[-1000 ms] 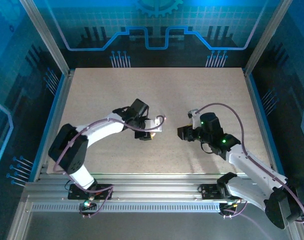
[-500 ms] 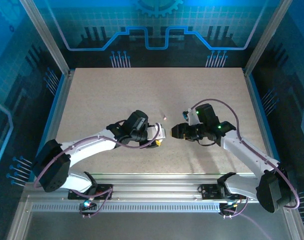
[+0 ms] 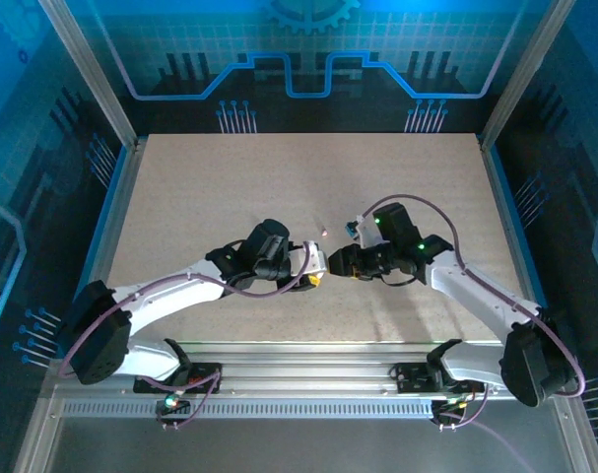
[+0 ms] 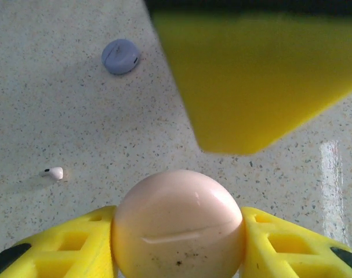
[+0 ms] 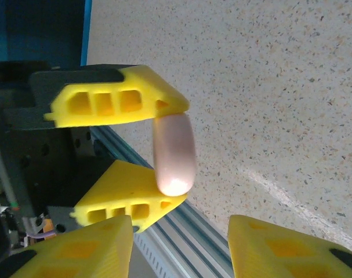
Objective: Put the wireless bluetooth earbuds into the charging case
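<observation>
A round pale pink charging case (image 4: 178, 226) sits pinched between the yellow fingers of my left gripper (image 4: 178, 234), a seam line showing across it. From the right wrist the same case (image 5: 174, 153) appears edge-on in the left gripper's fingers (image 5: 120, 101). My right gripper (image 5: 181, 255) is open, its fingers (image 5: 77, 249) just short of the case. In the top view the left gripper (image 3: 314, 273) and right gripper (image 3: 335, 261) almost meet tip to tip. One pale earbud (image 4: 53, 172) lies on the table (image 3: 324, 231). The other earbuds are out of view.
A lilac round case (image 4: 120, 56) lies closed on the speckled table beyond the earbud, seen from the left wrist. The aluminium rail (image 5: 187, 243) of the near table edge runs just below the grippers. Open tabletop (image 3: 279, 177) stretches toward the back.
Both arms have swung toward the table's middle. The right gripper has closed the gap to the left gripper, which still holds the pink case.
</observation>
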`<state>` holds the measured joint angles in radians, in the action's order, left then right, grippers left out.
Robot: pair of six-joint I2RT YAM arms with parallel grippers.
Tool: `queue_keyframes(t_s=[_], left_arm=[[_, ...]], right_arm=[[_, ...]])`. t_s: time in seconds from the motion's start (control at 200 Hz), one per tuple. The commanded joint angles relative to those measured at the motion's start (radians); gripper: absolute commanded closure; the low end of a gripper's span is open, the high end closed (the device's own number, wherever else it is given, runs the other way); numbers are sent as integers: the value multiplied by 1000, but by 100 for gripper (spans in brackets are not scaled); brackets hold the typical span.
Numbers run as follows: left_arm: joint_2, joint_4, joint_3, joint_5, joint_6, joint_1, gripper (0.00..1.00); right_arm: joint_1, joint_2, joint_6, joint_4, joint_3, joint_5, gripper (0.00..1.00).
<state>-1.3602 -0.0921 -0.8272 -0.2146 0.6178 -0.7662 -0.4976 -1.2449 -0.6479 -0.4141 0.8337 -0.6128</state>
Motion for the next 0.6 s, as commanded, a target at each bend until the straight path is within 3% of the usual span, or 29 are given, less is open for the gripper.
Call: queue_keyframes(t_s=[0.0,0.595], left_arm=[[30,23,16,-19,-11,-9,55],[80,61,35,-21,-9,-10,54]], right_arm=[[-13,-26,-9,49,40,-62,53],[-33,-110,-4,104,80,-87,60]])
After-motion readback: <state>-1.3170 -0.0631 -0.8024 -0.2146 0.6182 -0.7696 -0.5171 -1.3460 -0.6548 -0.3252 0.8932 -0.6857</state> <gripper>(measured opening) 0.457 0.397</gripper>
